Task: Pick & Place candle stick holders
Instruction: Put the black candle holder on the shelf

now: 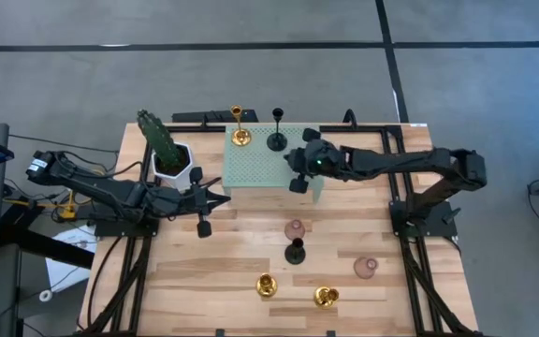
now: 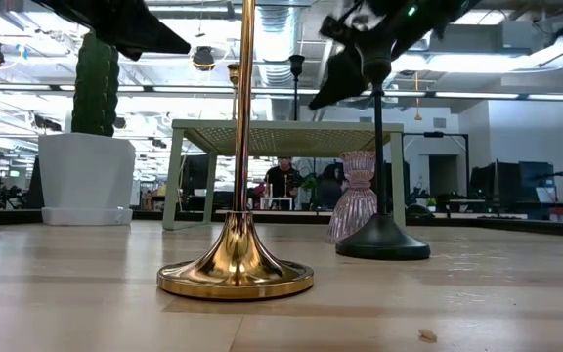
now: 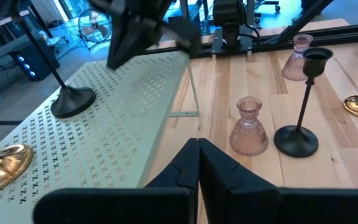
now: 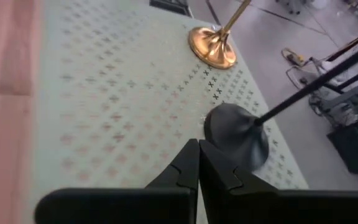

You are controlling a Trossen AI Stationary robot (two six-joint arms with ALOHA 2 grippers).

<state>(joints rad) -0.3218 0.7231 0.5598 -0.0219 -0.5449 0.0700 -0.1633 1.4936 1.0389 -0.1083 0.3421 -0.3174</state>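
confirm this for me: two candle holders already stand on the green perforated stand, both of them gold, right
Not quite. Two holders do stand on the pale green perforated stand, but only one is gold: the gold candle holder at its back left corner. Beside it is a black candle holder. The high view shows this, and the right wrist view confirms it.

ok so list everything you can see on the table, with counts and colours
gold holders: 3; one on the stand, two at the table's near edge
black holders: 2; one on the stand, one mid-table
pink holders: 2; one beside the mid-table black one, one to its right
stand: 1, pale green, perforated, back centre
cactus: 1, green, white pot, left of stand
left hand: shut, left of centre
right hand: shut, over the stand
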